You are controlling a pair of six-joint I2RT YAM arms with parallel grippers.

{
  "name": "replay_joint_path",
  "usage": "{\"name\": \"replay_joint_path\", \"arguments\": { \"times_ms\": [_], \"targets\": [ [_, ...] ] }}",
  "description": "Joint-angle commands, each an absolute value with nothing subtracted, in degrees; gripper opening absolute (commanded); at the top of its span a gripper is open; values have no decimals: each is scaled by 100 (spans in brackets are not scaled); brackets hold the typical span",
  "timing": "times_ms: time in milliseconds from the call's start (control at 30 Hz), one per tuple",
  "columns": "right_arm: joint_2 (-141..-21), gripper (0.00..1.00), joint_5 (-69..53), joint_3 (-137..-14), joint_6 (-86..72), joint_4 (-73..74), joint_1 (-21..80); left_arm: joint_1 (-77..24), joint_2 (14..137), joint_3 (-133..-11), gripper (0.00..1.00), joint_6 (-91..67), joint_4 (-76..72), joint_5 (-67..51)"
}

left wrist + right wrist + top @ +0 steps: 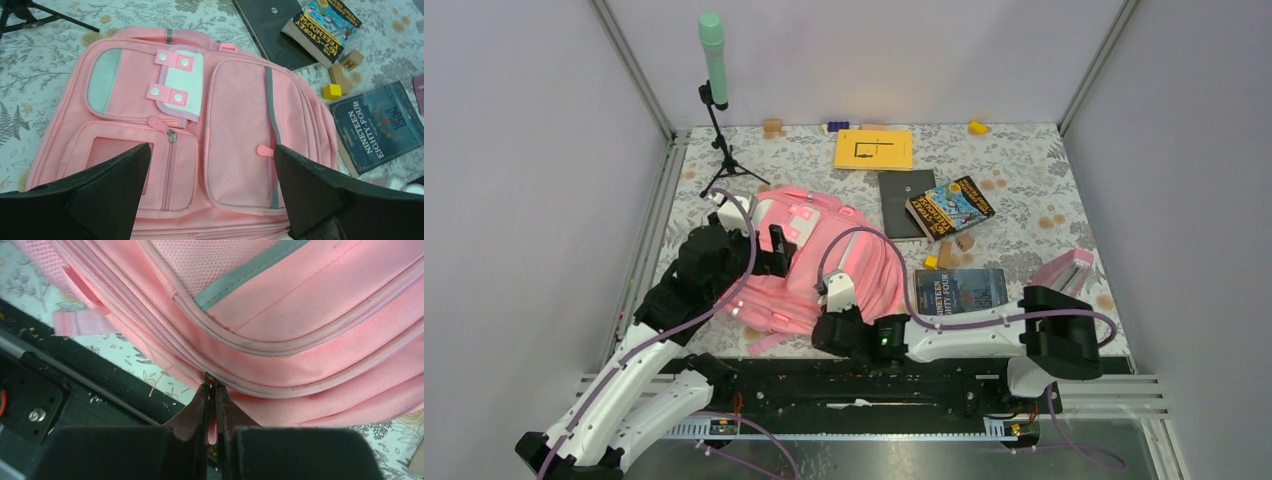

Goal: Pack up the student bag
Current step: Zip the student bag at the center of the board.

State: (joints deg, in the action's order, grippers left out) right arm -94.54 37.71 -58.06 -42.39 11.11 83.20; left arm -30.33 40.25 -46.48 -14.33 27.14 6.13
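Observation:
The pink student bag (864, 262) lies flat on the floral cloth, front pockets up, at centre left. My left gripper (774, 250) hovers over its front, open and empty; in the left wrist view (211, 150) its black fingers stand wide apart above the bag's (235, 115) pockets. My right gripper (829, 330) is at the bag's near edge. In the right wrist view (211, 386) it is shut on a pink zip pull (209, 378) on the seam of the bag (300, 315).
A Nineteen Eighty-Four book (961, 290) lies right of the bag, a pink pencil case (1064, 270) further right. A colourful paperback (951, 207) rests on a black notebook (902, 195); a yellow book (874, 149) lies behind. A microphone stand (713, 60) stands back left. Small blocks (931, 261) are scattered.

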Motion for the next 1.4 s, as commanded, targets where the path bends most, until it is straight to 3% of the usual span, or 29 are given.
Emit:
{"name": "replay_joint_path", "arguments": {
  "times_ms": [0,200,400,567,733,967,1067,1367],
  "targets": [
    [-8670,0,2684,-5246,-3373,-196,7847,-3030,3846,-4393,98,-850,2205,-225],
    [-7862,0,1412,-4843,-2699,-642,7396,-3261,3934,-4223,97,-426,1960,-1535],
    [-7264,0,596,-4405,-2636,-781,6830,-3742,4242,-4263,96,154,2408,-1778],
    [-6939,0,283,-4016,-2673,-1147,6580,-3916,4410,-4179,87,510,2578,-1902],
    [-6812,0,35,-3752,-2763,-1553,6400,-4498,4726,-4112,75,837,2656,-1438],
    [-6871,0,-204,-3573,-3018,-1902,6215,-5521,4589,-3939,67,858,2750,-364],
    [-6893,0,-305,-3529,-3133,-2056,6164,-5764,4391,-3792,53,836,2628,-127],
    [-6983,0,-532,-3584,-3239,-2188,6117,-6199,5223,-3980,48,909,2692,535]
  ]
}}
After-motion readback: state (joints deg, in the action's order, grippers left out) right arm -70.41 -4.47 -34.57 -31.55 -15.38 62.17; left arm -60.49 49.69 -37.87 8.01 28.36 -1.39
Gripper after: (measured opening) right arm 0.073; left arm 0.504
